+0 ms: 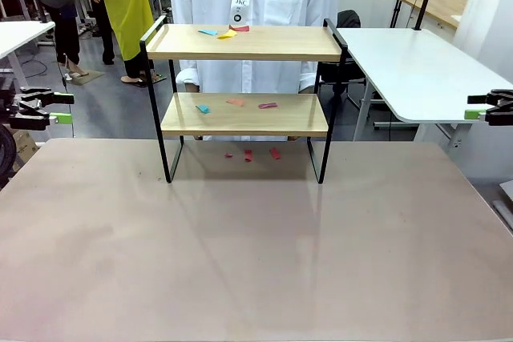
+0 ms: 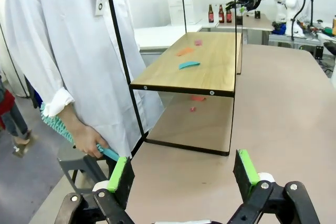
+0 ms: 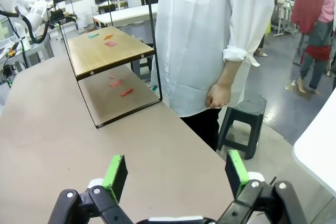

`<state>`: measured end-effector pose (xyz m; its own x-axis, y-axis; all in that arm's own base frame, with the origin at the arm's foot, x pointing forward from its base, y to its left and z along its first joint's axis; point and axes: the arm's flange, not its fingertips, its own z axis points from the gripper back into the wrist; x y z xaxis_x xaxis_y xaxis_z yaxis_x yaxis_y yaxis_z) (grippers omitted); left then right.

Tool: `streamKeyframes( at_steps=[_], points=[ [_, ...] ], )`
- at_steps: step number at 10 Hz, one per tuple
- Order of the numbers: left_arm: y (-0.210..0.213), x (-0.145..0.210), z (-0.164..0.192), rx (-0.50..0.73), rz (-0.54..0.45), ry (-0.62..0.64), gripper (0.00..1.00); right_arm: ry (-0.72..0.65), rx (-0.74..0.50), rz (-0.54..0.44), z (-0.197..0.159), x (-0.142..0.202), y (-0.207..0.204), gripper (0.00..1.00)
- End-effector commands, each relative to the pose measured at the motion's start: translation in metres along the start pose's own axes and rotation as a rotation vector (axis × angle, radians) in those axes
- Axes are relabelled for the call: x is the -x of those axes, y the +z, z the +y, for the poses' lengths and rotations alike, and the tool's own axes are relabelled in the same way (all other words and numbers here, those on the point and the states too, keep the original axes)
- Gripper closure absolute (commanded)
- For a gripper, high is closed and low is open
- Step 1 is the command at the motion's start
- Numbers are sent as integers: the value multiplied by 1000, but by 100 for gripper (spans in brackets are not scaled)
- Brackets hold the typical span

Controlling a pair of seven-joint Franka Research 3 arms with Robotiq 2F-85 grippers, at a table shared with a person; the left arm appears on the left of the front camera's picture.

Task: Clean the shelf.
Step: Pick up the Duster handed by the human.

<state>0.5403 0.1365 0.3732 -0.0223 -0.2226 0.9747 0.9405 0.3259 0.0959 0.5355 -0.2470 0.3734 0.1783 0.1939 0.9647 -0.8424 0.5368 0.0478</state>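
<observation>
The shelf (image 1: 272,44) stands at 12 o'clock on the tan table (image 1: 256,262), its long axis running 9 to 3, with coloured paper scraps (image 1: 232,104) on both boards and beneath it. The left gripper (image 1: 64,108) at 9 o'clock and the right gripper (image 1: 477,106) at 3 are both well apart from it, fingers spread wide and empty. The shelf's end lies at 12 o'clock from the left fingers and looks nearer than from the right, at about 11; a person's hand (image 2: 89,140) holds a teal duster (image 2: 58,124).
</observation>
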Motion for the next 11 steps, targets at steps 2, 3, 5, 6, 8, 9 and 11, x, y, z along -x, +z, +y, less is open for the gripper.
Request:
streamKeyframes(
  at_steps=[2, 3, 5, 6, 8, 9, 11],
  points=[
    [1, -2, 2, 0, -69, -24, 0, 47, 1, -78, -3, -6, 3, 0],
    [3, -3, 1, 1, -78, -25, 0, 52, 0, -88, -3, -8, 4, 0],
    [5, -6, 0, -1, -88, -21, 0, 53, -2, -105, -3, -11, 4, 0],
    [6, -8, -1, -7, -100, -26, 0, 61, 2, -119, -4, -11, 5, 0],
    [8, -10, -2, -15, -107, -26, 0, 55, 11, -138, -4, -13, 8, 0],
    [8, -10, -1, -17, -111, -23, 0, 52, 3, -132, -4, -14, 9, 0],
    [8, -7, 0, 0, -73, -1, 0, 26, 1, -96, -3, -12, 9, 0]
  ],
)
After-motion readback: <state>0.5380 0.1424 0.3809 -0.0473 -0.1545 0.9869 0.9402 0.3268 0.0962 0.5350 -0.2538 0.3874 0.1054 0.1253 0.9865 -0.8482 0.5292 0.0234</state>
